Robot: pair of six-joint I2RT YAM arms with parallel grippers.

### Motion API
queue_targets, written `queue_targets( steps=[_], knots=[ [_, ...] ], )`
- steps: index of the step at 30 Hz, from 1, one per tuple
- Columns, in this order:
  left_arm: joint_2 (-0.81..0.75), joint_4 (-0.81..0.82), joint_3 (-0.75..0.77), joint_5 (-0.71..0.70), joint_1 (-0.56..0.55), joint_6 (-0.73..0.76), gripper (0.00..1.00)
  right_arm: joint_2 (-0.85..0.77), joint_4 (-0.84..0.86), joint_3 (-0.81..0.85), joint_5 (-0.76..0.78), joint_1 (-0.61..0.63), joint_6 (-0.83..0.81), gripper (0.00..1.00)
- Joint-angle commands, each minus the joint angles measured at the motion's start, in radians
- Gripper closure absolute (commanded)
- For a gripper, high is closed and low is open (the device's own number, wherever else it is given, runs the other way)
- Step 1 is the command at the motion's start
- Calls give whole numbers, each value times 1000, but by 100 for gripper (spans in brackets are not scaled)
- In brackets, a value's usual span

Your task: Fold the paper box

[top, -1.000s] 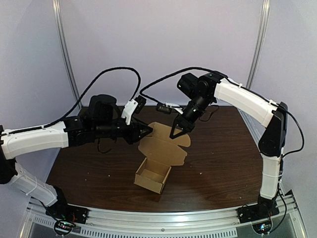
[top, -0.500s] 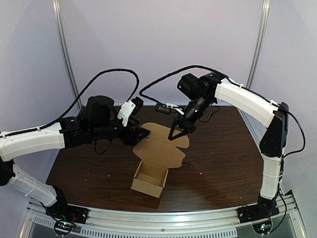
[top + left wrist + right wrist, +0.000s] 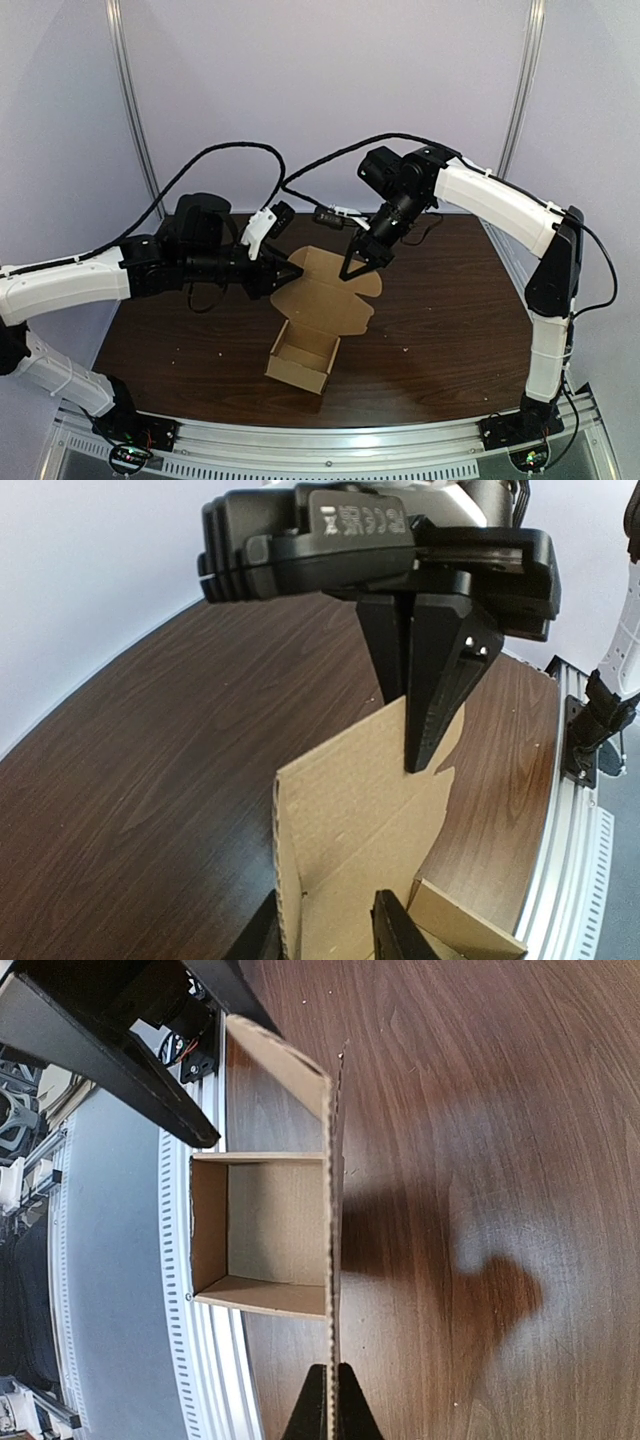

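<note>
Partly done. Box tray (image 3: 300,358) formed, on table (image 3: 450,330) below both fingertip pairs. Lid (image 3: 335,295) standing upright, not yet closed. Right gripper (image 3: 352,270) clenched on lid's top edge. Left gripper (image 3: 325,928) fingers apart, straddling lid's side edge, no clamp visible. Remaining, likely: fold lid over tray, tuck flap.

The paper box (image 3: 350,810) ran off the left wrist view's bottom edge; the right gripper (image 3: 332,1375) showed its own camera only fingertips (body unseen)
</note>
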Motion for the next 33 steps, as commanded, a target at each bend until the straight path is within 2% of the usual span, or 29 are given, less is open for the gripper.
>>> queue_targets(
  steps=[1,5,10,15,18,22,25,27,30,33],
  knots=[
    [19,43,6,71,-9,-30,75,-10,16,7,3,2,35,100],
    [66,81,6,81,-29,-58,76,-18,10,6,-23,2,31,100],
    [104,118,8,68,-48,-77,66,-45,-14,-10,-88,3,-16,100],
    [62,108,10,49,-55,-84,58,-102,-61,-44,-162,4,-91,100],
    [-12,30,26,55,-57,-64,52,-146,-51,-83,-123,4,-115,100],
    [-179,-166,55,28,-56,22,41,-172,-48,-147,-35,4,-187,100],
    [-313,-269,54,-83,-55,73,27,-166,-46,-176,-23,6,-221,100],
    [-368,-303,43,-213,-54,105,19,-158,-62,-173,-22,11,-252,100],
    [-334,-348,44,-327,-27,128,19,-164,-81,-172,-6,40,-299,100],
    [-243,-299,26,-239,-14,124,24,-173,-85,-169,13,69,-312,100]
  ],
)
